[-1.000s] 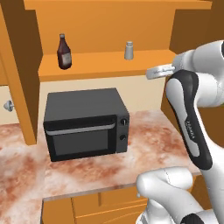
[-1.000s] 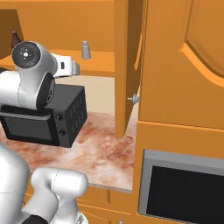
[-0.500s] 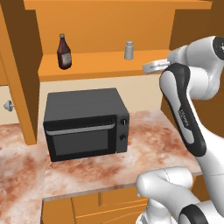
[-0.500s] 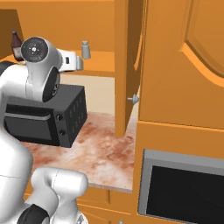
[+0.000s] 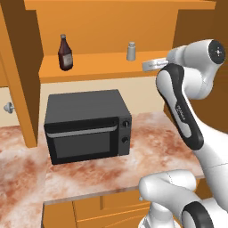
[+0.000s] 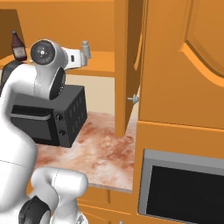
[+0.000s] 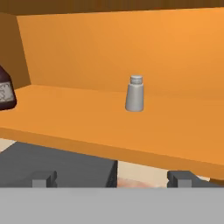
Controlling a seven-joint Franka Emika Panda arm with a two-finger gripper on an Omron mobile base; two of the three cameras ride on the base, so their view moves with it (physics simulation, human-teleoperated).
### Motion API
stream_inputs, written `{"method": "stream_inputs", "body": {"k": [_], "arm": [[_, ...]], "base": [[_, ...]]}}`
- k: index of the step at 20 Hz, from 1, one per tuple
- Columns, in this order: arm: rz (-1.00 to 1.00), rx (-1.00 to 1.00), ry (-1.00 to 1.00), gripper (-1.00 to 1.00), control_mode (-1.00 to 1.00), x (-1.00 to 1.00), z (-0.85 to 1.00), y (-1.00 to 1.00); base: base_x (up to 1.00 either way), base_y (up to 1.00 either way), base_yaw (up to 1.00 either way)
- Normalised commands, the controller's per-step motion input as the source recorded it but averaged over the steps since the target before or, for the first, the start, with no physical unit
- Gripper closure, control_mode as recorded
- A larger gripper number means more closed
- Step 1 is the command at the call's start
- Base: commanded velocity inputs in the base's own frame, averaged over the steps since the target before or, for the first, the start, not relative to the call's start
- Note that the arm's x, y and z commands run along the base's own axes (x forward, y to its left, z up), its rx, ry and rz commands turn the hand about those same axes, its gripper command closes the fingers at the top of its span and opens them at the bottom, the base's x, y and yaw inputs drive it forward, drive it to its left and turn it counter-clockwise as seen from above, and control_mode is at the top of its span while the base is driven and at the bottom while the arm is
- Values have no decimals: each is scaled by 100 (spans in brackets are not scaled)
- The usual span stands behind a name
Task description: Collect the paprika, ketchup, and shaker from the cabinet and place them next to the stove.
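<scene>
The shaker, a small silvery cylinder, stands upright on the cabinet shelf, right of centre. The ketchup, a dark narrow-necked bottle, stands at the shelf's left end. My gripper is open and holds nothing. It hangs level with the shelf's front edge, a short way in front of and to the right of the shaker. The paprika and the stove are out of view.
A black microwave sits on the marbled counter under the shelf. The cabinet's open doors stand at both sides, the left and the right, each with a small knob. A dark built-in oven sits at lower right.
The arm has swung the hand left and slightly up, closer to the shelf edge and the shaker. The jaws stayed open.
</scene>
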Motion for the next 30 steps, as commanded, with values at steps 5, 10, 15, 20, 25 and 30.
{"method": "stream_inputs", "body": {"k": [5,10,15,20,25,30], "arm": [[0,0,-5,-100,-100,29,0,-5],[0,0,-1,-100,-100,33,0,-11],[0,0,0,-100,-100,37,5,-8],[0,0,0,-100,-100,39,7,-4],[0,0,0,-100,-100,41,7,0],[0,0,0,-100,-100,42,4,0]], "base": [[0,0,0],[0,0,0],[0,0,0],[0,0,0],[0,0,0],[0,0,0]]}}
